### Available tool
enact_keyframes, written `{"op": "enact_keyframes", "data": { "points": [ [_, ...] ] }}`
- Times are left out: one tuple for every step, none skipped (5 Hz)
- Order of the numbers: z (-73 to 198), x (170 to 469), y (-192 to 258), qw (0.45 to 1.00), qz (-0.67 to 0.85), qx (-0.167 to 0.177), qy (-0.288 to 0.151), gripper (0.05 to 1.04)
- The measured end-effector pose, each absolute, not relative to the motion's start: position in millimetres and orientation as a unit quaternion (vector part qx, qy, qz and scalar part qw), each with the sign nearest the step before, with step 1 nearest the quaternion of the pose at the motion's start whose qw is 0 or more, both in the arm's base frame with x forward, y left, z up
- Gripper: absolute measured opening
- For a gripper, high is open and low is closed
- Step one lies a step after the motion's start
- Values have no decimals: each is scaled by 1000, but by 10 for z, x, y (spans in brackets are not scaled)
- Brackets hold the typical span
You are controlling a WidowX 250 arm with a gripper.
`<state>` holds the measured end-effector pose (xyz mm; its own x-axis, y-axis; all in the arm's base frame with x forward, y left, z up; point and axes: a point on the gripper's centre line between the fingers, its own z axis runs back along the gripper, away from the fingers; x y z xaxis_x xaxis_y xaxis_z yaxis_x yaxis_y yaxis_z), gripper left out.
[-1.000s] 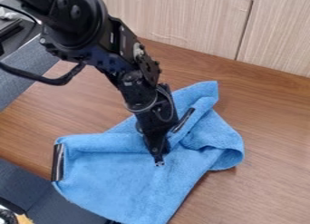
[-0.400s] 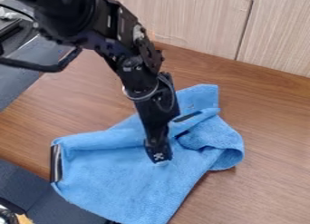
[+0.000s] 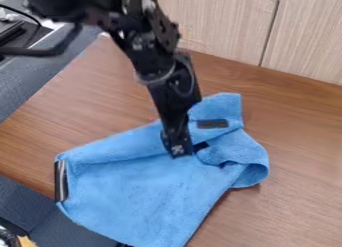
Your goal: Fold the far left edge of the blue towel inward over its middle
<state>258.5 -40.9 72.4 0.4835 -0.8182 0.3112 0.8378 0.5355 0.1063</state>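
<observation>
**Gripper over a rumpled blue cloth**

My arm slants in from upper left; gripper [image 3: 178, 151] sits at mid-frame over the blue cloth [image 3: 133, 193]. Spread, pressed together or pinching fabric: I cannot tell from here. Cloth lies across the centre and bottom of the frame on the brown tabletop [image 3: 300, 146], its right side folded over and bunched. Dark patch [image 3: 212, 123] on it, just right of the gripper. Black strip [image 3: 61, 181] along its left edge. Pale wood panel [image 3: 207, 21] at top.

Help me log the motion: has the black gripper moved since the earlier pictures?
Yes, the black gripper has moved up the view, toward the pale wood-grain wall.
</observation>
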Motion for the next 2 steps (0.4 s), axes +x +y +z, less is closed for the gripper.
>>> {"op": "enact_keyframes", "data": {
  "points": [
    [1025, 2611, -422, 855, -480, -35, -195, 1000],
    [1262, 2602, -406, 849, -481, -32, -215, 1000]
  ]
}}
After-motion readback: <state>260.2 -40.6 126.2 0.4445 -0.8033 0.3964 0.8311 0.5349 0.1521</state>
